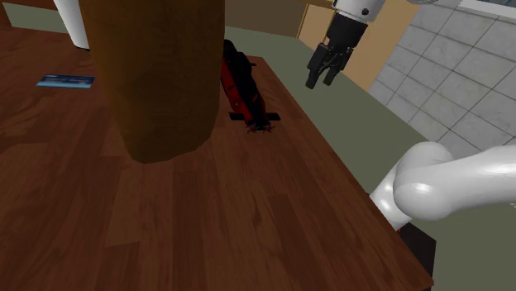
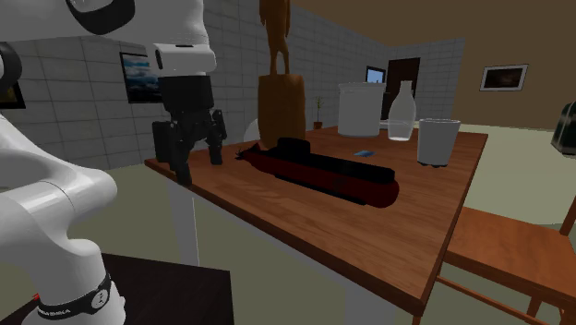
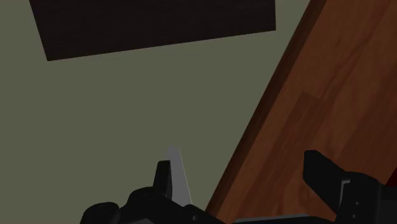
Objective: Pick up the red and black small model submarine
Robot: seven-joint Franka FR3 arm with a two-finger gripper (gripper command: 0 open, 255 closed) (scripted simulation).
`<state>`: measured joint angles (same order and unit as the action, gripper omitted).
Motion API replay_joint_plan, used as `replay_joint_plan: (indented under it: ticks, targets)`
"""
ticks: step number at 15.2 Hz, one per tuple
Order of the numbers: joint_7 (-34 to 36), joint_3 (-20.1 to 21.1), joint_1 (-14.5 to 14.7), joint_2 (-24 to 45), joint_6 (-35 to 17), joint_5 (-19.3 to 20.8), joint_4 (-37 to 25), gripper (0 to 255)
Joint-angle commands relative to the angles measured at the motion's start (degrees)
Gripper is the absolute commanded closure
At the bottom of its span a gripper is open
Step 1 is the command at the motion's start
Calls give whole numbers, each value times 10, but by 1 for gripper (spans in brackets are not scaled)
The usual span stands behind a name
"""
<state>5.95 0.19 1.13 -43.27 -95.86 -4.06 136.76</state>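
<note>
In the second exterior view the white arm (image 2: pixel 55 212) is rising at the near seven o'clock corner. Just beyond it the black gripper (image 2: pixel 198 164) is hanging off the edge of the wooden table (image 2: pixel 305 240), pointing downward. In the wrist view its fingers (image 3: pixel 164 181) are standing wide apart with nothing between them, one over the olive floor (image 3: pixel 114 102) and the other over the table's rim.

The red and black submarine (image 2: pixel 323 171) is lying flat on the tabletop at the gripper's three o'clock, near it but not touching. Behind the submarine, at its eleven o'clock, a tall brown wooden carving (image 2: pixel 280 102) is standing upright. Farther back, a small blue item (image 2: pixel 365 152) is lying flat. Beyond it, toward one o'clock, a white container (image 2: pixel 360 109) and a clear bottle (image 2: pixel 402 113) are standing near the table's far end, and a white cup is standing to its right, by the table's right edge. A wooden chair (image 2: pixel 503 249) is sitting beside the table at the submarine's four o'clock.
</note>
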Motion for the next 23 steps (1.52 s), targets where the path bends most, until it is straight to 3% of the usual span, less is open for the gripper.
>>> replay_joint_plan:
  ticks: [1,10,18,23]
  targets:
    - [0,0,0,0,0,0,0,0]
    - [86,84,20,183,24,-4,-192,0]
    - [171,152,39,369,87,38,-418,0]
    - [173,152,41,367,57,37,-385,0]
